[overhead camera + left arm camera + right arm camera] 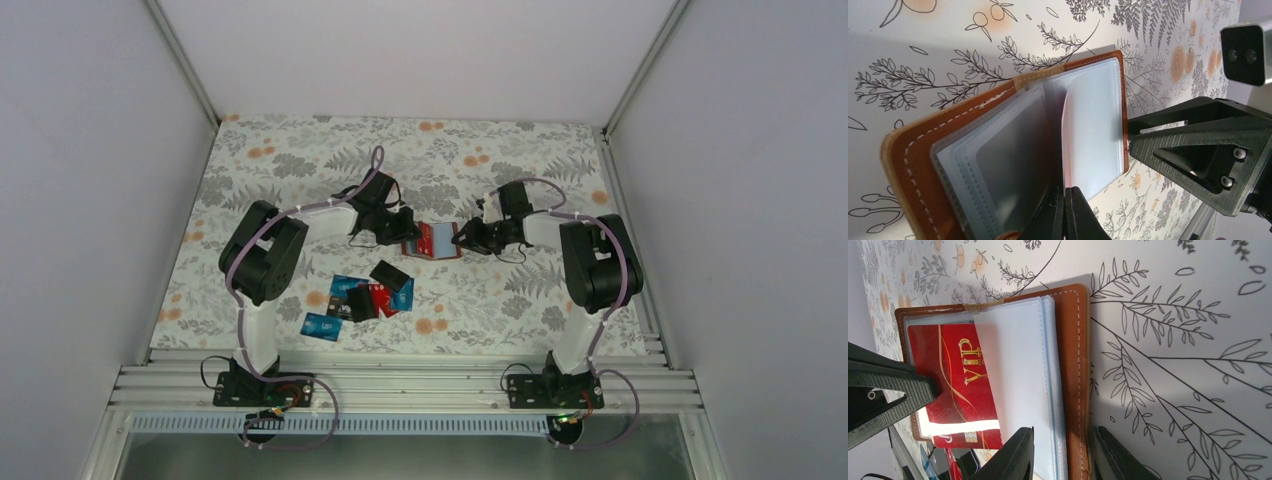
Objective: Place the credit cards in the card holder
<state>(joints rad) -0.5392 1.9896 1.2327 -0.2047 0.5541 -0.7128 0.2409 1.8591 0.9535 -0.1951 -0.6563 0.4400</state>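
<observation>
Top: reddish-brown leather card holder (432,241) lies open between both grippers; blue, red, black plastic cards (365,297) loose below the left one.
Left wrist: left gripper (1066,212) pinched flat on a clear sleeve (1093,135).
Right wrist: right gripper (1063,460) part open around the holder's cover edge; red VIP card (960,385) sleeved just left of it.

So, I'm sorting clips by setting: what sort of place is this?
Probably a lab robot test booth: plain white panel walls on an aluminium frame, a left arm and right arm bolted to a rail, and a floral-cloth table with a card holder and credit cards.
</observation>
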